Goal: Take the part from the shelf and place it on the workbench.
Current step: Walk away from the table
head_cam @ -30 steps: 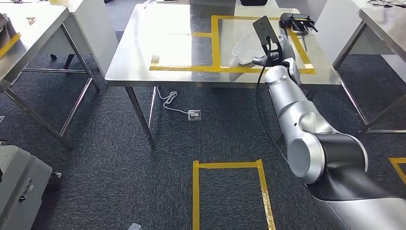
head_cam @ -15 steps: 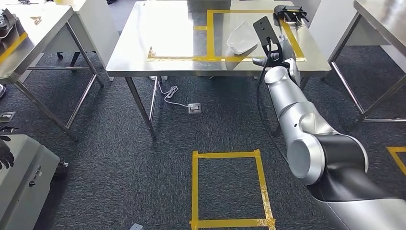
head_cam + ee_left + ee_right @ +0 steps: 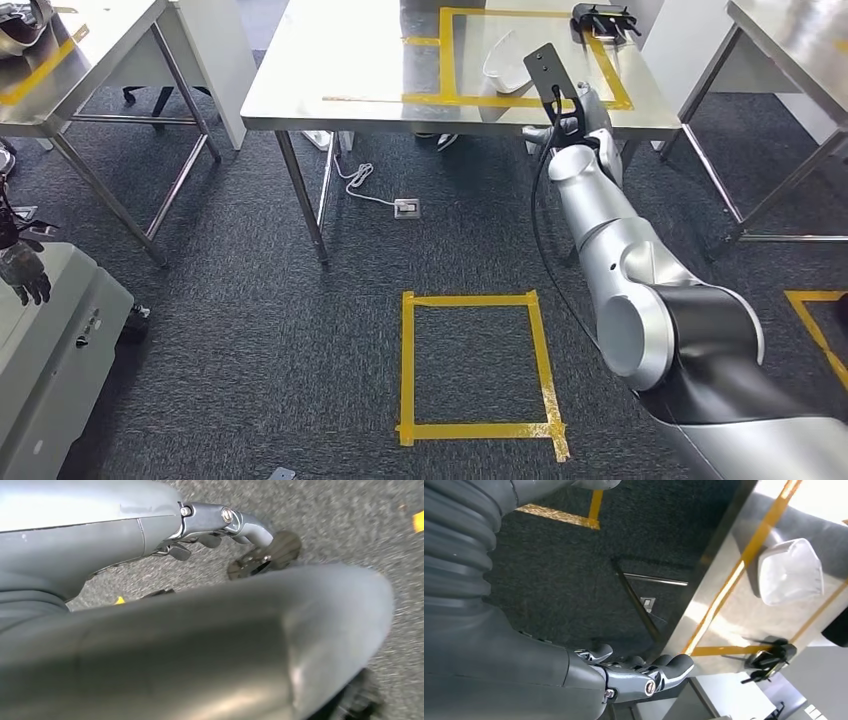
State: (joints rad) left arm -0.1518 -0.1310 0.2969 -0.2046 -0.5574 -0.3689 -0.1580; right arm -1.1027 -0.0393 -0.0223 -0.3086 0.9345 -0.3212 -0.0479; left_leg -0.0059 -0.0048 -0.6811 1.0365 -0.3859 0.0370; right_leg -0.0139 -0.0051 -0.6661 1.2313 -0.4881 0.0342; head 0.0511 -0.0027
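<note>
The white part (image 3: 505, 70) lies on the workbench (image 3: 350, 60) in the upper middle of the head frame, inside the yellow tape rectangle (image 3: 450, 55) and just above its lower strip. In the right wrist view the white part (image 3: 791, 570) reads as a shallow, rounded shell; its long axis seems to run roughly along the nearby tape strip, though which end leads I cannot tell.

The right hand (image 3: 644, 672) holds nothing, its fingers loosely curled, near the bench edge. The left hand (image 3: 25, 272), in the left wrist view, hangs empty with fingers curled.

The placing looks done. The risk is the right arm (image 3: 610, 230): if it swings at bench height, it could clip the edge or nudge the light shell out of the rectangle.
</note>
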